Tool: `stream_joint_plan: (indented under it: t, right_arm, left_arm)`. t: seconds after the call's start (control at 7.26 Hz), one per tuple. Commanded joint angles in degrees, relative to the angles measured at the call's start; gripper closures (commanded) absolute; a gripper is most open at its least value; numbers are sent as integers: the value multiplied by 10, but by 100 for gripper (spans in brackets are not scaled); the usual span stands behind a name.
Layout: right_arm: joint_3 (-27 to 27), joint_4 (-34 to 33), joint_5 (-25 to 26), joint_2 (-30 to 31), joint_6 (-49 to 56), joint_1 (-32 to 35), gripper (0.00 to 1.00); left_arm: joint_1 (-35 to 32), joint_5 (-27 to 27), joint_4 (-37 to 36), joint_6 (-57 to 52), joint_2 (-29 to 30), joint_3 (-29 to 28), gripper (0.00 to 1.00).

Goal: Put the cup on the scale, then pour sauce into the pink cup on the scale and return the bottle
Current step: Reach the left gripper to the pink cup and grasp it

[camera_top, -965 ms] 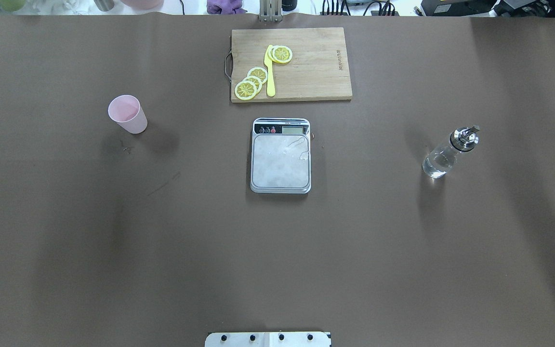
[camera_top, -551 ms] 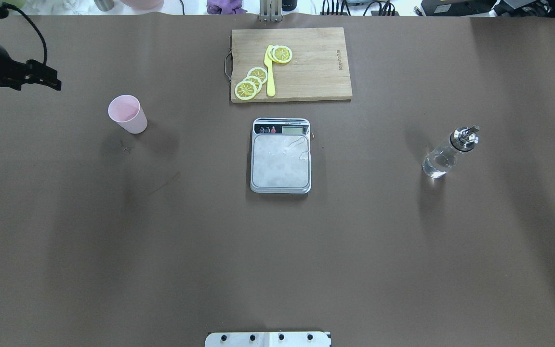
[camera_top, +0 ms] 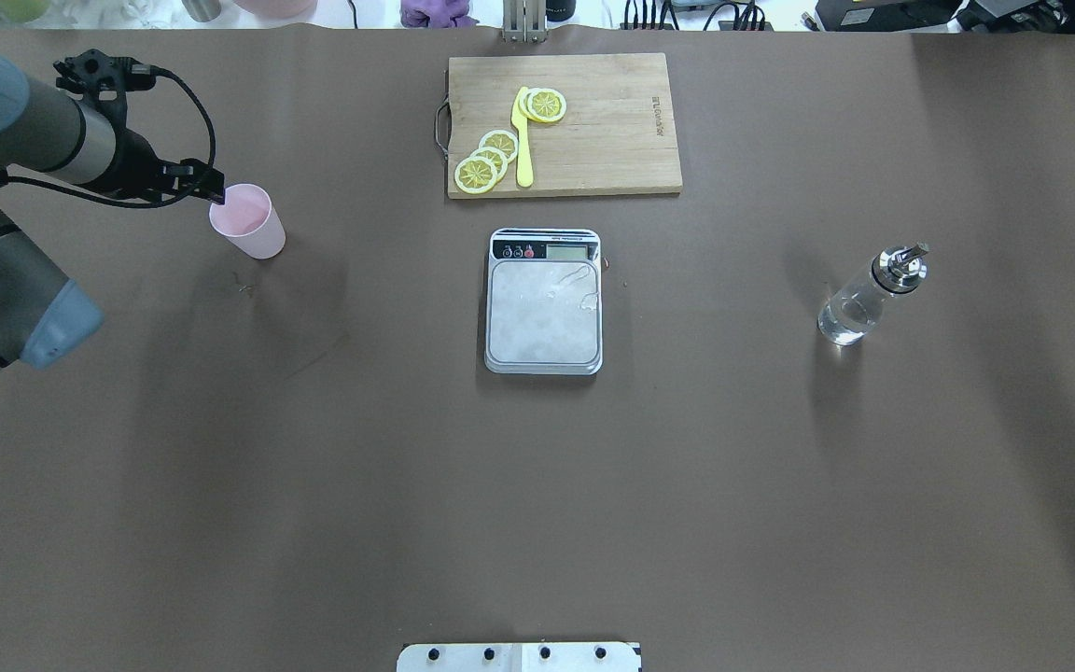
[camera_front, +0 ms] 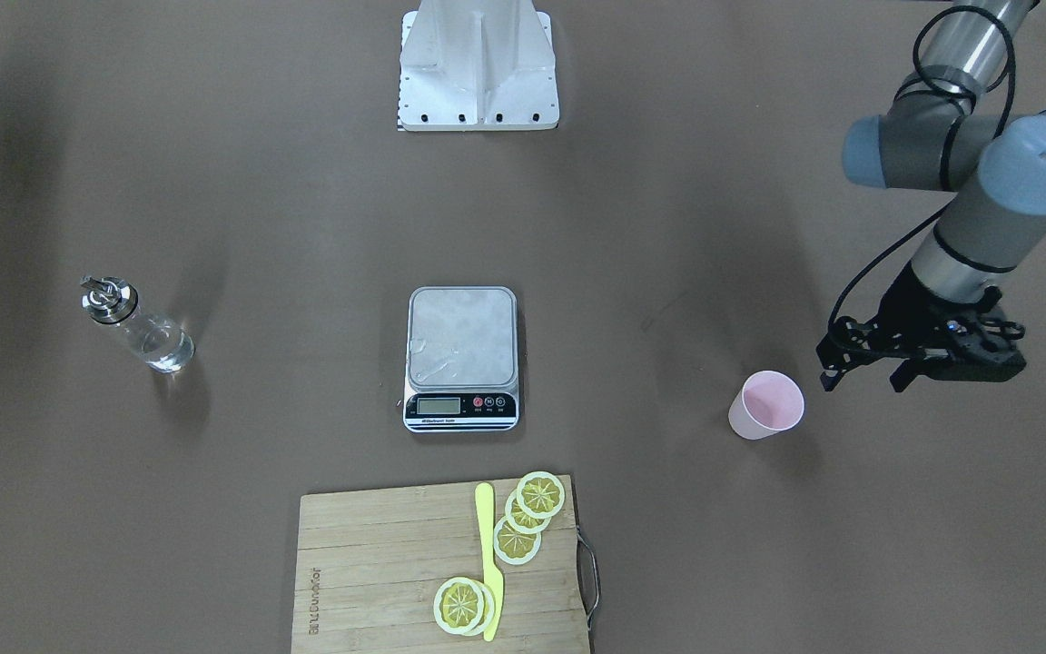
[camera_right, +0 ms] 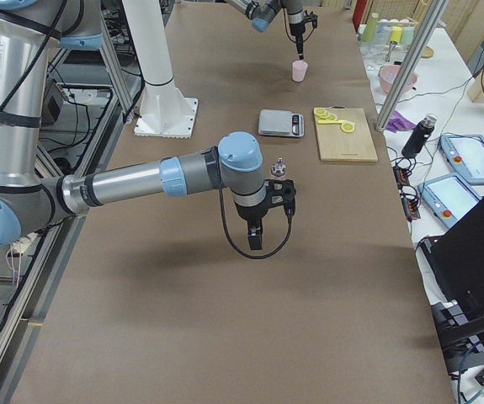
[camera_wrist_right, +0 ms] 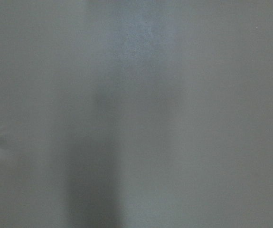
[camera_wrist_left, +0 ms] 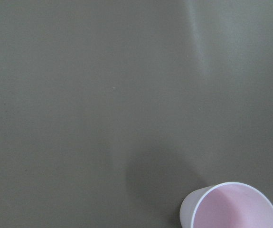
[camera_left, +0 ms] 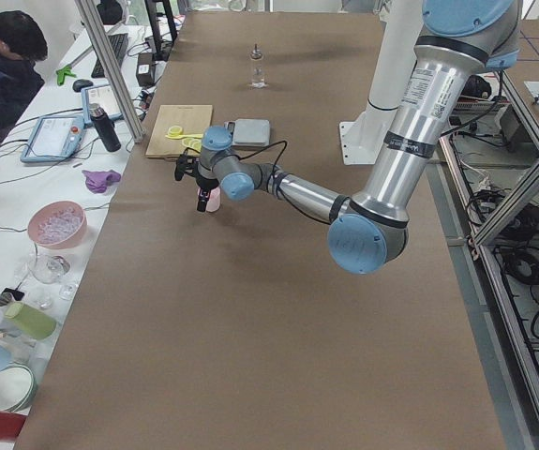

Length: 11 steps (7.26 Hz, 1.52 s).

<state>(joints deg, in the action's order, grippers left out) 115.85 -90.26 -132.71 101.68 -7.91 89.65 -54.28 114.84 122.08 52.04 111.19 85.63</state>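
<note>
The pink cup (camera_top: 248,221) stands upright on the brown bench (camera_top: 537,523), on the robot's left side and well apart from the scale (camera_top: 543,322). The left gripper (camera_front: 861,380) hangs just beside the cup, on the side away from the scale. In the front-facing view its two fingers (camera_front: 827,374) are spread and hold nothing, so it is released, and the cup is not between them. The left wrist view shows only the cup's mouth, in the lower right corner.

The scale lies flat in the middle of the bench, with its black display strip turned away from the robot. Its steel platform carries a few wet streaks (camera_top: 579,285).

The bottle (camera_top: 859,303) stands upright on the robot's right side, also well apart from the scale. The clear sauce (camera_top: 844,322) fills its lower part, and the metal spout is on top.

The right gripper (camera_right: 256,240) appears only in the exterior right view, pointing down over the bench near the bottle. From there I can tell that it is released. The right wrist view shows the bench and a small glassy curve at the left edge, probably the bottle.

Beyond the scale lies a wooden cutting board (camera_top: 612,140) with lemon slices (camera_top: 547,105) and a yellow knife (camera_top: 523,154).
</note>
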Motion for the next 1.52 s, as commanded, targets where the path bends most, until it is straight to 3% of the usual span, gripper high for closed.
stream_joint_plan:
  t: [0.0, 0.14, 0.28, 0.69, 0.96, 1.24, 1.38]
  right_arm:
    - [0, 0, 1, 0, 0, 0, 0]
    - [0, 0, 1, 0, 0, 0, 0]
    - [-1, 0, 1, 0, 1, 0, 0]
    - [0, 0, 1, 0, 3, 0, 0]
    - [0, 0, 1, 0, 2, 0, 0]
    - [-1, 0, 0, 0, 1, 0, 0]
    - [0, 0, 0, 0, 1, 0, 0]
  left_arm:
    - [17, -2, 13, 2, 4, -9, 54]
    - [22, -2, 14, 2, 4, -4, 83]
    - [23, -2, 14, 3, 3, -3, 100]
    - [22, -2, 21, 7, 2, 13, 100]
    - [23, 0, -16, 65, 6, 81, 100]
    - [53, -4, -182, 95, 62, 160, 100]
    - [77, -22, -232, 142, 103, 168, 100]
